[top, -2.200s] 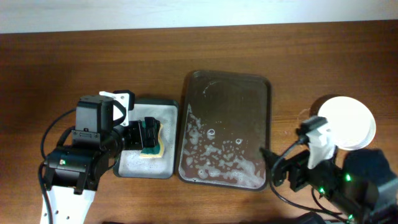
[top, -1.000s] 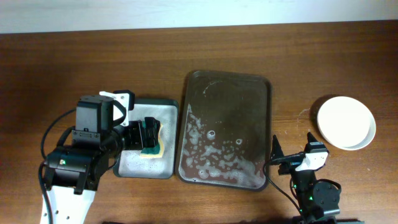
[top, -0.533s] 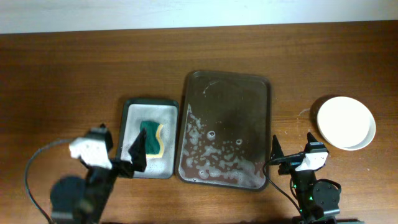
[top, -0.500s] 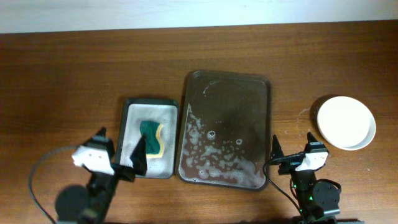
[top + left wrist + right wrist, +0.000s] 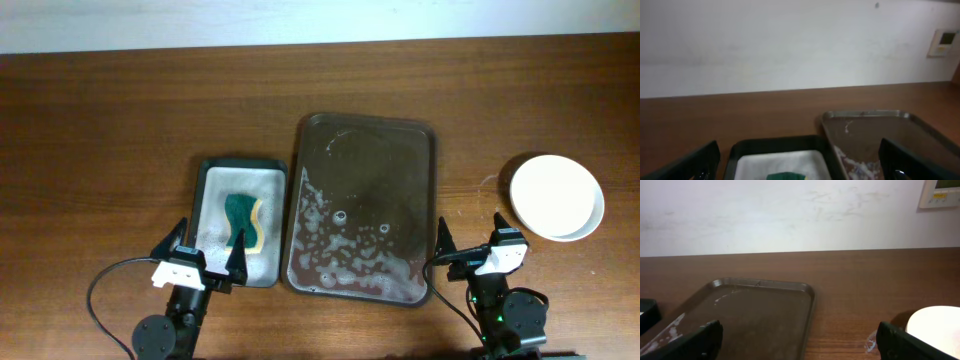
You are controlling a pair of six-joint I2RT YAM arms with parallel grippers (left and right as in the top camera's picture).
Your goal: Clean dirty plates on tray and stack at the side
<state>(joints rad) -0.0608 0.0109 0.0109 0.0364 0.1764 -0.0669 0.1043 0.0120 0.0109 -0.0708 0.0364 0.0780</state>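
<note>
As left gripper [image 5: 211,234] gapes high — right gripper [image 5: 469,224] matches.

Left wrist: sponge [image 5: 786,176] cut by bottom edge; right wrist: white plate [image 5: 940,317] cropped at corner, whether stacked unclear

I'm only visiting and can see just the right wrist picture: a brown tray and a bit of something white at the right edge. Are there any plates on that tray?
Observer: No. From overhead the tray holds no plates, only soapy foam toward its near end.
Operator: Then what is the white thing?
Observer: It's a round white plate, sitting to the right of the tray and apart from it. I cannot tell whether others lie under it.
Operator: Is there anything on the tray's other side?
Observer: Yes, a smaller grey tray with a green and yellow sponge lying in it.
</note>
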